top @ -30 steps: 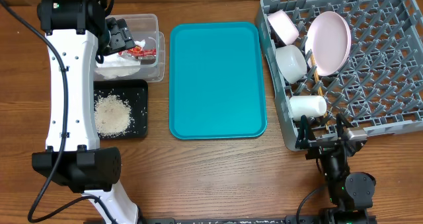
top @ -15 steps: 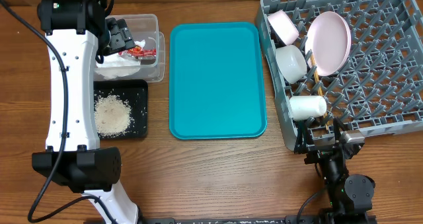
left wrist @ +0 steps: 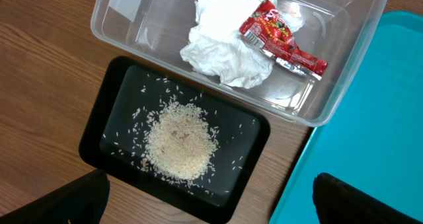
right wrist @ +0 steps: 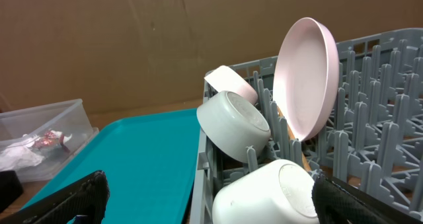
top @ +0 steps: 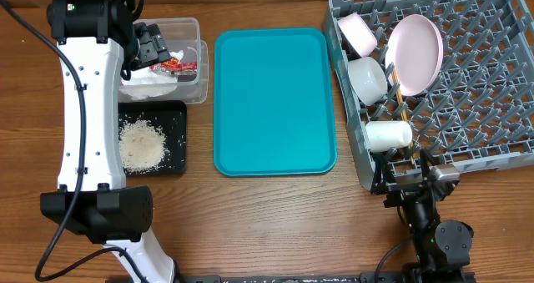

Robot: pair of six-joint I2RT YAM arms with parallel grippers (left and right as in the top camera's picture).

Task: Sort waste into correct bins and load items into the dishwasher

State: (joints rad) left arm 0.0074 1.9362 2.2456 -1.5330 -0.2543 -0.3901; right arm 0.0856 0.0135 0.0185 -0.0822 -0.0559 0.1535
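Grey rack [top: 492, 91] props plate [top: 417, 53], bowls [top: 367, 77] and cup [top: 388, 134] on edge between pegs [right wrist: 388, 78] to drain, and with waste [left wrist: 218, 45] binned, left gripper [top: 152, 45] and right gripper [top: 407, 176] gape wide, empty.

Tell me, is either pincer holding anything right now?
No, nothing is held. The left pincer hangs open above the black tray and clear tub; the right pincer is open and empty by the dish rack.

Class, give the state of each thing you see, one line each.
Plate: on edge in rack.
Two bowls: tipped sideways in rack.
Cup: on its side in rack.
Napkin: crumpled, in clear tub.
Wrapper: on napkin.
Rice: heaped in black tray.
Left claw: open.
Right claw: open.
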